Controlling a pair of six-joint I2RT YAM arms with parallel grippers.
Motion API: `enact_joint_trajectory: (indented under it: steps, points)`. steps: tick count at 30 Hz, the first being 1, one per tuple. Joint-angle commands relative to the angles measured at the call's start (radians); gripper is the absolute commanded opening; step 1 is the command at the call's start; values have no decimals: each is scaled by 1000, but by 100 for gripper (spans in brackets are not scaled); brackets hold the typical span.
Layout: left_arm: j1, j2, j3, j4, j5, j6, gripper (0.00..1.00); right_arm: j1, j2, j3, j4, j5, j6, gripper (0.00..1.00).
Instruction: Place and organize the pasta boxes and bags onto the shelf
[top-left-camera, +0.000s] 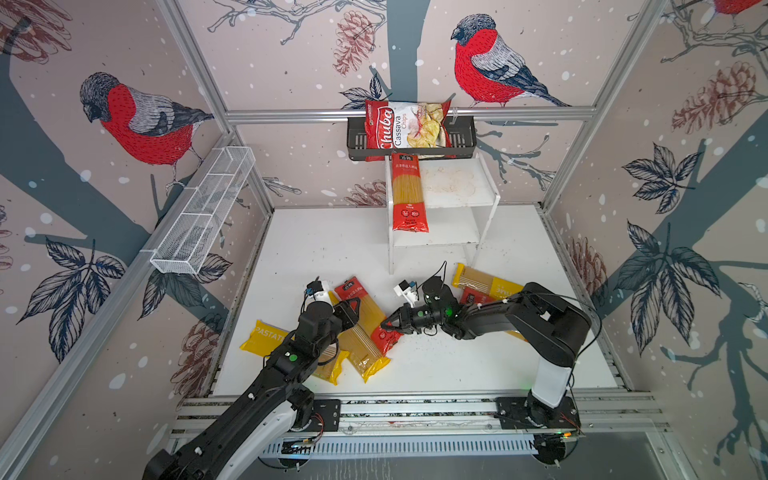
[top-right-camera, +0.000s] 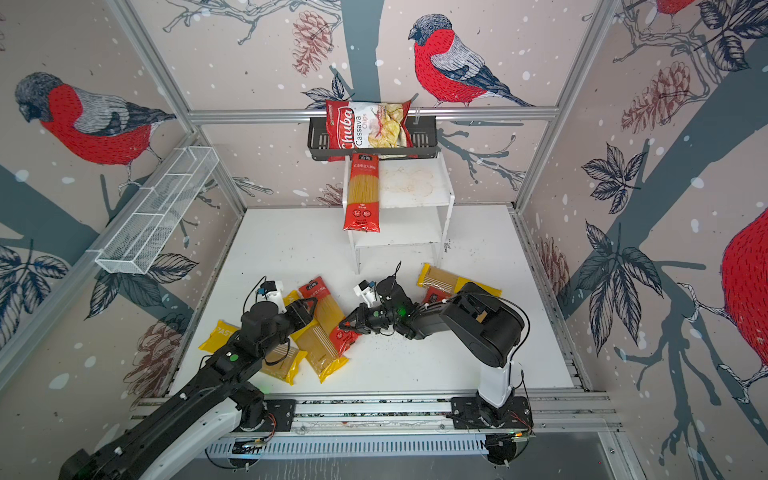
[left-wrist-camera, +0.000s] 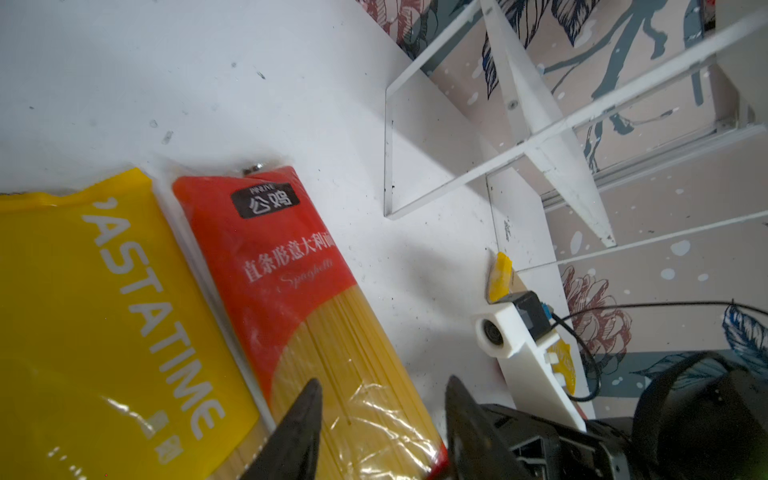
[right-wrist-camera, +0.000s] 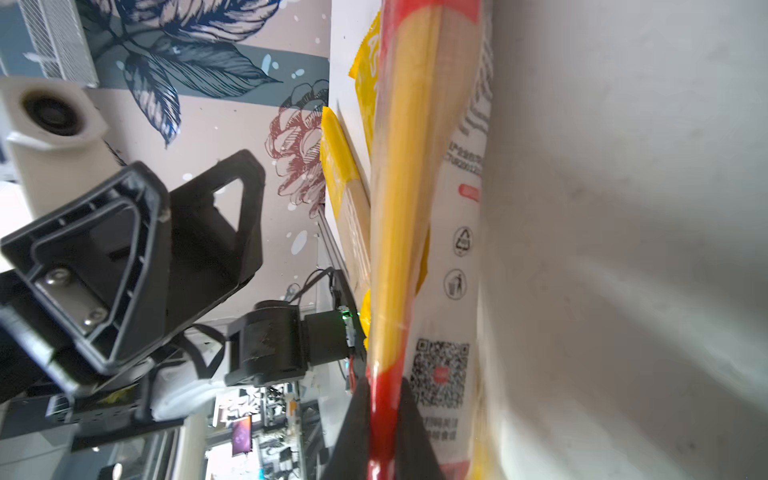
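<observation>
- The right gripper, a little below the centre of both top views, is clenched on the lower red end of the middle red pack. In the right wrist view its two fingers pinch this red end from both sides.
- The left gripper is released. In the left wrist view its jaws stand apart over the clear part of the same pack, and I cannot tell if they touch it.
- The middle red pack lies slanted on the white table, on top of a yellow pack. The yellow end and clear part of that one show well.
- A second yellow pack, marked "PASTATIME", lies at the lower left of the table, partly under the left arm.
- A third yellow pack lies right of centre, with another red pack just beside it, both partly hidden by the right arm.
- The shelf stands at the back of the table, in the upper middle of the frame.
- One shelf pack, with red ends, lies on the left part of its stained top board and sticks out over the front edge.
- Above the shelf, a black basket holds a chips bag.
</observation>
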Motion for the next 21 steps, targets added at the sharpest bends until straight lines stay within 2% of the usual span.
enact_joint_trajectory:
  steps: [1,4,7,11,14,21]
  points:
    - [75,-21,-21,22,146,-37,56,-1,-33,-3,160,-2,8,6]
    - [139,-21,-60,105,255,-84,61,0,-62,-15,193,7,14,5]
    - [181,-15,-102,181,313,-130,67,1,-99,-20,209,17,17,5]
    - [189,-3,-171,322,347,-202,74,6,-146,-15,196,35,-2,4]
    - [182,21,-223,473,380,-265,83,12,-161,-10,208,44,7,4]
    - [166,27,-230,582,361,-268,87,56,-179,34,223,47,24,4]
